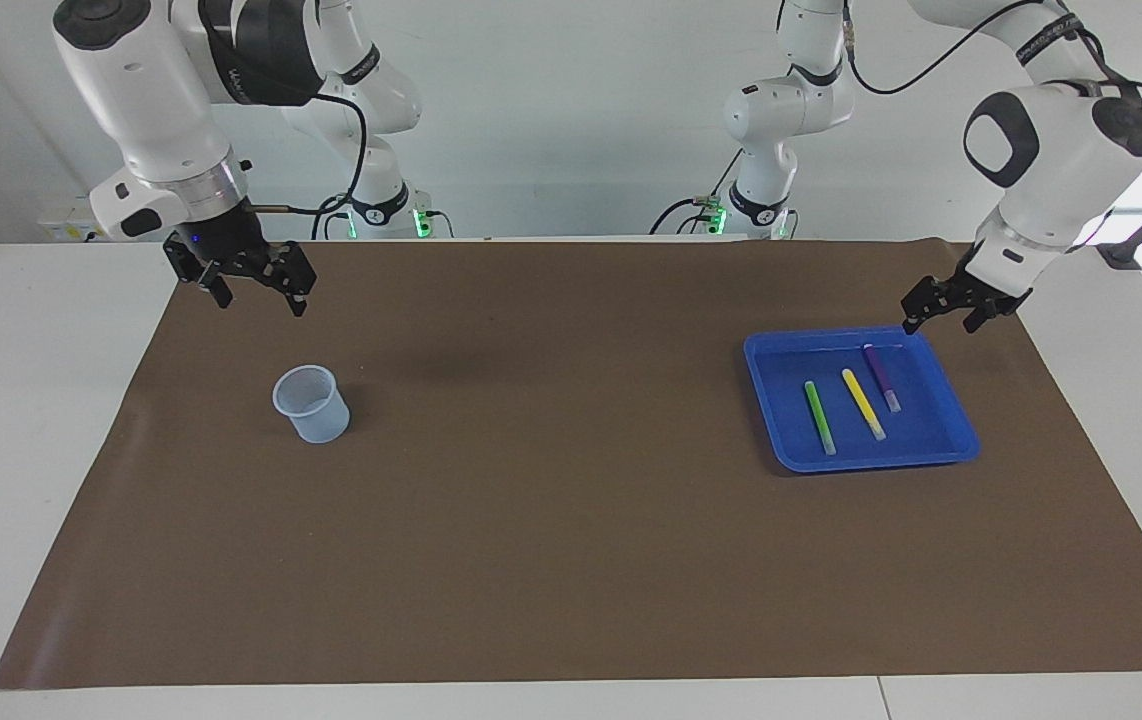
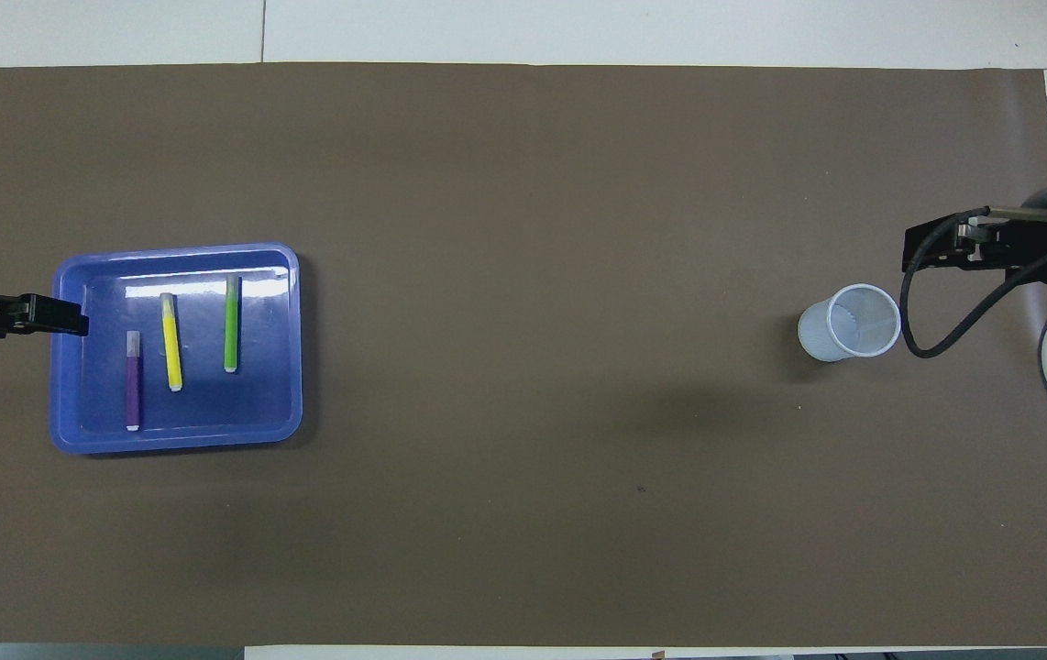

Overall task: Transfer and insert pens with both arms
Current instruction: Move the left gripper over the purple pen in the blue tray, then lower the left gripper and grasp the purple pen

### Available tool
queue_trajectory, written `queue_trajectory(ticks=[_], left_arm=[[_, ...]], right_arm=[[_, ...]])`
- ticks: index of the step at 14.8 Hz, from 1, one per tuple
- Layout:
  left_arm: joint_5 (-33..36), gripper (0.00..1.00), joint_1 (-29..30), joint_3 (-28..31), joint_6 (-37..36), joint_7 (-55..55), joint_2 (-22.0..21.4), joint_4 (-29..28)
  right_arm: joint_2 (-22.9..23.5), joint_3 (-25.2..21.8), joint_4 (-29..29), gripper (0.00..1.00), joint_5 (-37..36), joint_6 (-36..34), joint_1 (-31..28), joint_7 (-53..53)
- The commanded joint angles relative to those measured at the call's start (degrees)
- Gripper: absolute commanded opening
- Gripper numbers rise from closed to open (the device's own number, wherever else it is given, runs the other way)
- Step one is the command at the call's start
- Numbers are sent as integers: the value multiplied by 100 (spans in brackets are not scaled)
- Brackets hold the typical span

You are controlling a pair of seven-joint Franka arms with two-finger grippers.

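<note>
So, quick status from my end. My left tool [image 1: 943, 320] hangs well above the outer edge of the blue tray [image 1: 951, 420], out at the left arm's end of the counter [image 1: 571, 560]. Its fingers are spread and there's nothing between them. From overhead the left tool [image 2: 56, 314] pokes in over the tray's edge, right next to the purple pen but not touching it as far as I can tell.

All three pens lie flat inside the tray, side by side and a bit apart from each other. The purple pen [image 1: 882, 378] is the one nearest to my left tool, the yellow pen [image 1: 863, 404] is in the middle, and the green pen [image 1: 819, 417] lies toward the middle of the counter. Each one has its pale end pointing away from me.

My right tool [image 1: 258, 296] waits up in the air over the brown mat [image 1: 571, 560] at the right arm's end, fingers spread too, holding nothing. The cup [image 1: 312, 404] stands upright on the mat, apart from that tool and well apart from the tray. In the overhead view the right tool [image 2: 931, 252] shows just beside the cup [image 2: 850, 323], a cable looping down next to it.
</note>
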Motion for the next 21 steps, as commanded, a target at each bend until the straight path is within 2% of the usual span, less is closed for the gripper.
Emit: queue_trajectory(ticks=[1, 4, 8, 21], left_arm=[[37, 100, 237, -15, 774, 646, 586, -144], [37, 97, 256, -15, 1259, 744, 911, -294], [54, 88, 185, -15, 1488, 736, 1193, -338], [107, 71, 141, -6, 1392, 753, 1167, -690]], right_arm=[[-52, 34, -29, 100, -8, -45, -70, -128], [-52, 34, -29, 100, -8, -54, -79, -129], [-52, 34, -37, 100, 1, -45, -70, -129], [-52, 25, -37, 100, -8, -72, -70, -155]])
